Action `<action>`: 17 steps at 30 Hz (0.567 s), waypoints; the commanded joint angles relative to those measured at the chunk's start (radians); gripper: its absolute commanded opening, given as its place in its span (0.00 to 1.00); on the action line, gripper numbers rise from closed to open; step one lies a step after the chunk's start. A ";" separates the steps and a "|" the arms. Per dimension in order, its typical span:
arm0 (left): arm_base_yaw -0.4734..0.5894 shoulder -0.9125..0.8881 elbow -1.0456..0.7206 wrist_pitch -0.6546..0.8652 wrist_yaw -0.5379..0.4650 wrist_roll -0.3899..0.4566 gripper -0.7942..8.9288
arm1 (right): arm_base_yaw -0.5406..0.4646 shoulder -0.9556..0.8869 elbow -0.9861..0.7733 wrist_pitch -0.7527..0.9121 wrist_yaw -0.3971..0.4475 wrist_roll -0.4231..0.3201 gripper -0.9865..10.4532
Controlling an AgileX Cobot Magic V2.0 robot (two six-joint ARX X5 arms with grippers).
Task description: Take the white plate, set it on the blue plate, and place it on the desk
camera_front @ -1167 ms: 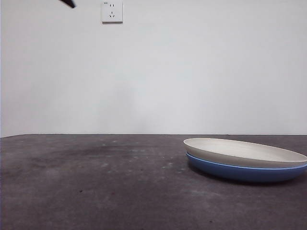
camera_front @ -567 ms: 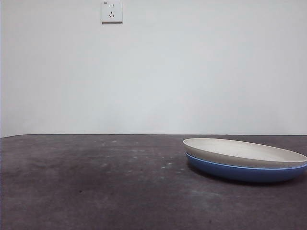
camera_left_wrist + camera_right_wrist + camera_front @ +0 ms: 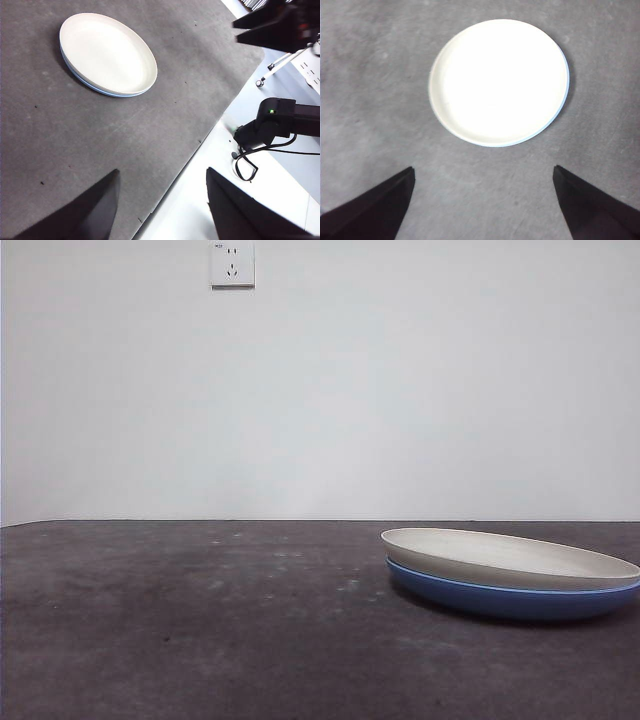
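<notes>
Two plates unmoved since before: white plate point(image 3: 505, 553) nested on blue plate point(image 3: 500, 598), dark mottled desk point(image 3: 200, 620), pale wall point(image 3: 400, 390), socket point(image 3: 232, 264); black tip gone; left gripper point(image 3: 162, 200) and right gripper point(image 3: 482, 200) spread, empty.

The blue plate point(image 3: 510, 598) is mostly covered by the white plate point(image 3: 505, 556) nested in it; from the front only its outer wall shows, and its right end runs off the picture's edge. From the right wrist camera the blue plate point(image 3: 565, 87) is a thin sliver along one side of the white plate point(image 3: 499, 81), whose face is washed out to blank white. Neither gripper shows in the front view. The wall socket point(image 3: 232, 264) is cut by the top edge.
</notes>
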State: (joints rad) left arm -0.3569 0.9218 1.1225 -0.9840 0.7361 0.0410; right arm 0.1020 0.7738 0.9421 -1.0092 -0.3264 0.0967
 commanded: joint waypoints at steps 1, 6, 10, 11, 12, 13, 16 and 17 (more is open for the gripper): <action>-0.004 0.006 0.009 0.011 0.006 0.019 0.37 | -0.013 0.050 -0.059 0.099 0.018 0.053 0.47; -0.004 0.006 0.009 0.012 0.006 0.019 0.37 | -0.052 0.183 -0.125 0.242 0.023 0.068 0.47; -0.004 0.006 0.009 0.012 0.006 0.019 0.37 | -0.084 0.319 -0.125 0.332 0.024 0.053 0.46; -0.004 0.006 0.009 0.012 0.006 0.019 0.37 | -0.089 0.354 -0.125 0.359 0.023 0.053 0.45; -0.005 0.006 0.009 0.012 0.006 0.019 0.37 | -0.092 0.382 -0.125 0.380 0.020 0.053 0.44; -0.004 0.006 0.009 0.012 0.006 0.019 0.37 | -0.093 0.409 -0.125 0.399 0.019 0.053 0.43; -0.005 0.006 0.009 0.012 0.006 0.019 0.37 | -0.093 0.496 -0.125 0.458 0.019 0.053 0.41; -0.005 0.006 0.009 0.012 0.006 0.019 0.37 | -0.093 0.528 -0.125 0.477 0.019 0.053 0.41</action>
State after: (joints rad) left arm -0.3569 0.9218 1.1225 -0.9836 0.7361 0.0433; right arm 0.0067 1.2736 0.8078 -0.5434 -0.3073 0.1467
